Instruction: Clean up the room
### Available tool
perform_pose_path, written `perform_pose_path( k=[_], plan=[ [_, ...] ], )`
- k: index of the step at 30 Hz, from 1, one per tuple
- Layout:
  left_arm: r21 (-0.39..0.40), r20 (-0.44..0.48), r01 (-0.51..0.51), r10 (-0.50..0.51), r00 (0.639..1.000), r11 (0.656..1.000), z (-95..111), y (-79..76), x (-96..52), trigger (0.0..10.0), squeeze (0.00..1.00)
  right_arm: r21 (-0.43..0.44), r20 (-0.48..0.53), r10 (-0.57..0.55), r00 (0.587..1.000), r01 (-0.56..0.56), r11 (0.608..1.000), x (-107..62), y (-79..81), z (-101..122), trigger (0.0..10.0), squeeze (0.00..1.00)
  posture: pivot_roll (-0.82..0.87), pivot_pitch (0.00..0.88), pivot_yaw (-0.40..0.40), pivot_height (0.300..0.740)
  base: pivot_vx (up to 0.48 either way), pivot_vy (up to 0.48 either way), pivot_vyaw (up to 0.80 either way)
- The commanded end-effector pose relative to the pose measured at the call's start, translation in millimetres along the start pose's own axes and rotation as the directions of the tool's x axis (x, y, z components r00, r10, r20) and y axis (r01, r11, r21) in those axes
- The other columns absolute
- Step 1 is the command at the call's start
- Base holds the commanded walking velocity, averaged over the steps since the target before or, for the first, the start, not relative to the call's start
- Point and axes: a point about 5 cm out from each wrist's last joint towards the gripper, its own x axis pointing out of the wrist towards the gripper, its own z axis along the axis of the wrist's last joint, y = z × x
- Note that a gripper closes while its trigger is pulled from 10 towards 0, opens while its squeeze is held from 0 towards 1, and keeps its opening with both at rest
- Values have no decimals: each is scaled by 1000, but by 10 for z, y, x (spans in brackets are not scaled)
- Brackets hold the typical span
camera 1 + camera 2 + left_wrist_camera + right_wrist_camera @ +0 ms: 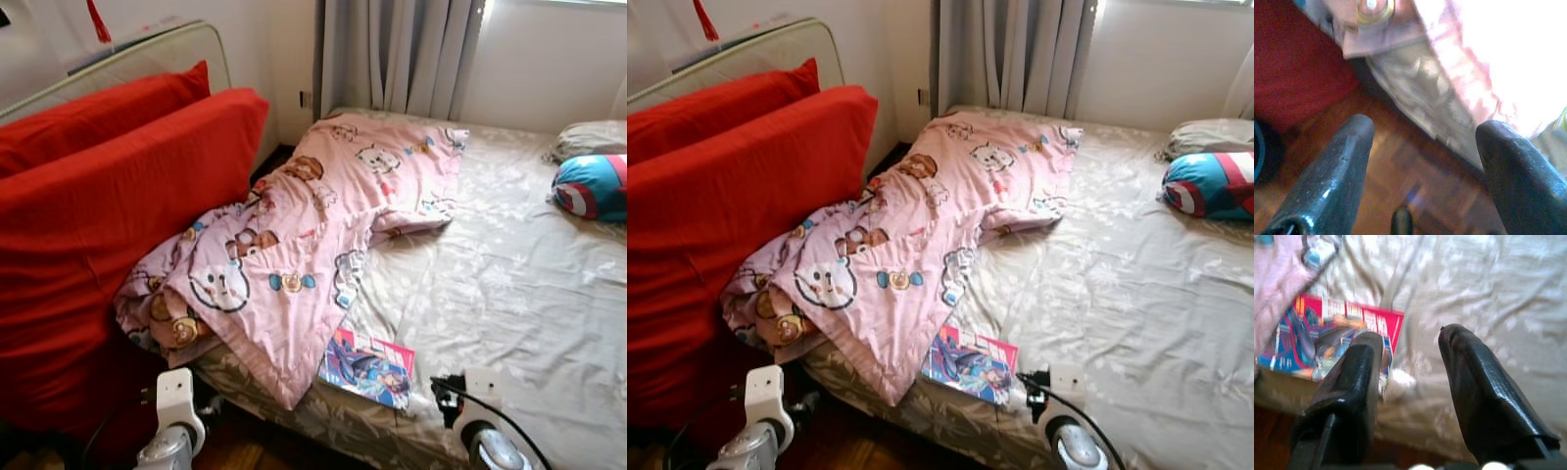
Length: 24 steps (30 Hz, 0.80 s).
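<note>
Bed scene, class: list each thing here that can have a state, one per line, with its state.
Blanket: crumpled, unfolded, one end hanging off the bed's edge.
Magazine: closed, flat on the sheet, one corner tucked under the blanket.
Sheet: wrinkled.
Curtain: drawn together in folds.
Red cushions: standing on edge beside the bed.
Left gripper: open, empty, over the floor.
Right gripper: open, empty, beside the magazine.

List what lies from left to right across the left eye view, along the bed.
red cushions → pink cartoon blanket → bare grey bedsheet → blue and red round pillow.
</note>
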Motion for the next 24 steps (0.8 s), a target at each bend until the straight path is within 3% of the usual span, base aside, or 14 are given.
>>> perform_pose_path(
  k=[1,4,5,7,12,17,18,19,20,21,24],
  plan=[
    [-15,57,-4,5,998,1000,59,20,-2,10000,0,18,52,-9,999,8,1000,-7,4,37,10000,0,-175,0,9,740,0,0,0],
    [-41,109,8,-3,994,999,105,17,-7,10000,0,26,102,-2,995,0,1000,-12,14,79,10000,0,-172,0,14,740,0,0,0],
    [-60,148,9,0,989,998,137,21,-13,10000,0,-2,332,13,943,-13,1000,263,22,988,10000,0,-173,0,17,740,0,0,0],
    [-58,171,13,-3,985,998,159,21,-17,10000,0,-12,448,22,894,-18,1000,316,37,1470,10000,0,-173,0,17,740,0,0,0],
    [-30,228,39,-31,973,999,216,13,-28,10000,0,-19,548,39,835,-34,999,299,105,1747,10000,0,-171,0,23,740,0,0,0],
    [-30,247,46,-37,968,998,228,15,-35,10000,0,-53,596,87,799,-69,996,280,209,1856,10000,0,-172,0,23,740,0,0,0],
    [-13,306,49,-42,951,999,362,-6,-19,10000,0,-50,605,89,792,-74,996,276,220,1877,10000,0,-172,0,23,740,0,0,0],
    [-13,306,49,-42,951,999,362,-6,-19,10000,0,-50,605,89,792,-74,996,276,220,1877,10000,0,-172,0,23,740,0,0,0],
    [28,518,66,-71,852,997,982,-127,22,10000,0,-45,621,87,779,-75,996,262,225,1904,10000,0,-172,0,23,740,0,0,0],
    [39,586,71,-80,807,997,1195,-171,11,10000,0,-44,628,86,773,-76,996,254,227,1916,10000,0,-172,0,23,740,0,0,0],
    [48,649,89,-99,755,995,1351,-208,-21,10000,0,-69,659,103,745,-77,995,216,254,1948,10000,0,-172,0,23,740,0,0,0]
  ],
)
